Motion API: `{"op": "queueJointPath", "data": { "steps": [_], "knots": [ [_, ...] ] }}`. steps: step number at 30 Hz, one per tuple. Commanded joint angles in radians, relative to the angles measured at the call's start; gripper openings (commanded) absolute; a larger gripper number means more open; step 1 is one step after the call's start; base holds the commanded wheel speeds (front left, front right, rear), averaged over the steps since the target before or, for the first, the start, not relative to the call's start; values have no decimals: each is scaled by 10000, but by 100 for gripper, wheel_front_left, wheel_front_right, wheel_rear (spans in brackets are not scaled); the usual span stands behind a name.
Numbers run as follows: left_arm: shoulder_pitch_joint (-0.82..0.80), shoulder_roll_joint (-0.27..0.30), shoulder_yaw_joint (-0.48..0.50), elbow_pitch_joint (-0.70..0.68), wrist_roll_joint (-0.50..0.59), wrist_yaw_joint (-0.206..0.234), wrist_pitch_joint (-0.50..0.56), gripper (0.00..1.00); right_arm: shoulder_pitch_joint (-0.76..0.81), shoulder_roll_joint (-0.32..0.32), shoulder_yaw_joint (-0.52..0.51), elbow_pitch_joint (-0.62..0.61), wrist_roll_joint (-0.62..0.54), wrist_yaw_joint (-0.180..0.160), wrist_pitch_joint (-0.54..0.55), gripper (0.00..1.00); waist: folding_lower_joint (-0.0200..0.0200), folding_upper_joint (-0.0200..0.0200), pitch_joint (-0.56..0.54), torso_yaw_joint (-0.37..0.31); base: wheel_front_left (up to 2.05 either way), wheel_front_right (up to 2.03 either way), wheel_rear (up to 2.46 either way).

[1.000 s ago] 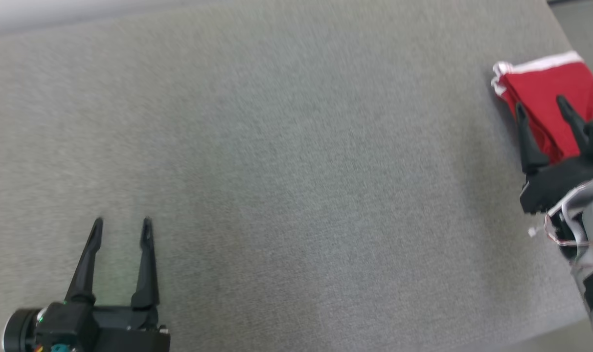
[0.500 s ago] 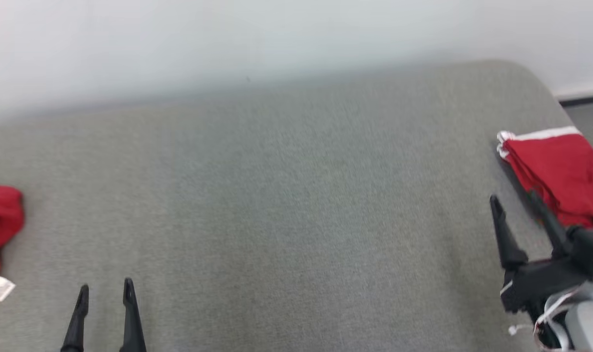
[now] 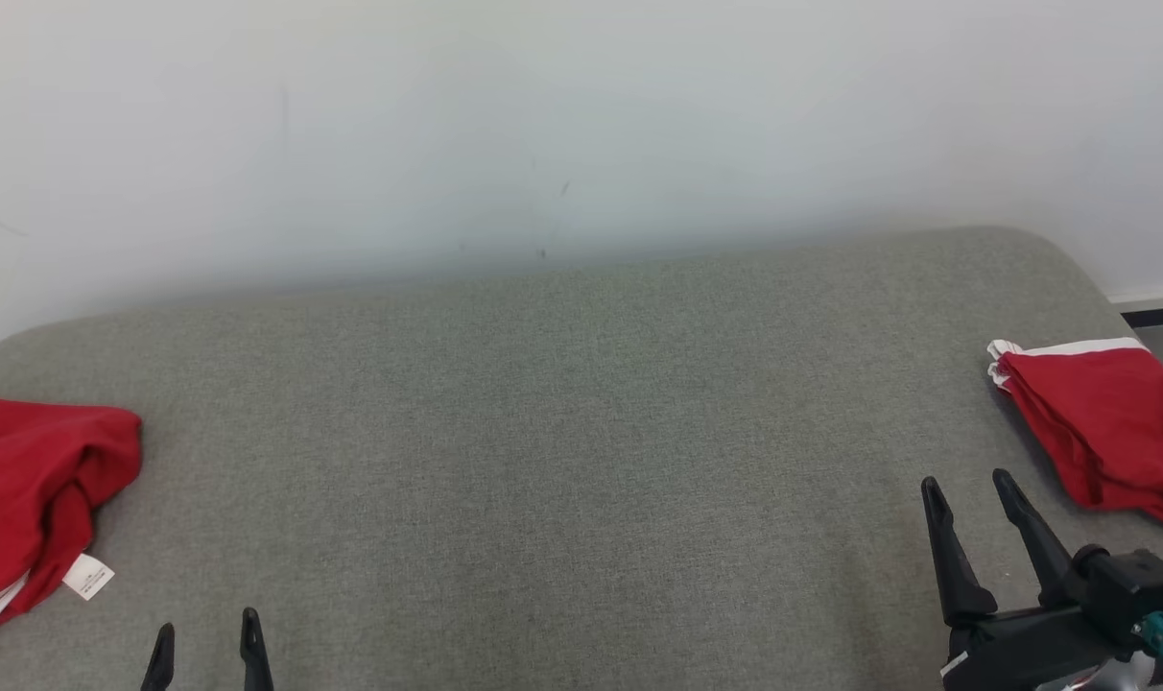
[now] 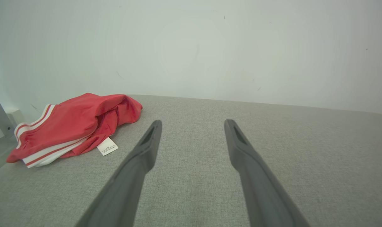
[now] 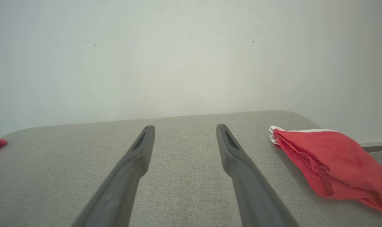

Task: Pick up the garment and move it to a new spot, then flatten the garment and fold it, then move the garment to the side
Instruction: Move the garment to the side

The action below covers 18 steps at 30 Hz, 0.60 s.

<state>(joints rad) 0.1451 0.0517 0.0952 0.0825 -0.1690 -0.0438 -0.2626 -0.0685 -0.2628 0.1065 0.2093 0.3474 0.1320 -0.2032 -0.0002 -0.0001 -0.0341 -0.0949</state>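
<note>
A folded red garment (image 3: 1104, 422) with a white edge lies flat at the far right of the grey padded surface (image 3: 581, 432); the right wrist view has it to the right of the fingers (image 5: 329, 157). My right gripper (image 3: 965, 482) stands open and empty, near and left of this garment, apart from it (image 5: 184, 127). A second, crumpled red garment (image 3: 35, 480) with white stripes and a white tag (image 3: 87, 578) lies at the far left (image 4: 74, 126). My left gripper (image 3: 205, 633) is open and empty at the near edge, to the right of that garment (image 4: 192, 123).
A pale wall (image 3: 581, 125) rises right behind the surface. The surface's rounded right end drops off just beyond the folded garment, with floor and a dark skirting strip (image 3: 1157, 315) there. Bare grey fabric stretches between the two garments.
The head camera has tilted up, bringing the wall and the left garment into view. My right gripper's fingers, which lay over the folded garment, have drawn back off it.
</note>
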Motion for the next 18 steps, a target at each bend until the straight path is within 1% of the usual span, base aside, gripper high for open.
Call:
{"op": "queueJointPath", "data": {
  "steps": [1, 9, 18],
  "knots": [
    [163, -19, -13, 25, -26, 34, -31, 100, 148, 48, -24, 25, -99, -22, -31, 100, 2, 1, -78, 18, 0, 0, 0],
    [157, -19, -86, 40, 4, 63, -31, 100, 655, 439, -238, 203, -241, -22, -267, 100, 2, 1, -197, -34, 0, 0, 0],
    [118, -19, -172, 3, 73, 119, -31, 100, 648, 532, -190, 329, -337, -22, -382, 100, 2, 1, -227, -163, 0, 0, 0]
  ]
}}
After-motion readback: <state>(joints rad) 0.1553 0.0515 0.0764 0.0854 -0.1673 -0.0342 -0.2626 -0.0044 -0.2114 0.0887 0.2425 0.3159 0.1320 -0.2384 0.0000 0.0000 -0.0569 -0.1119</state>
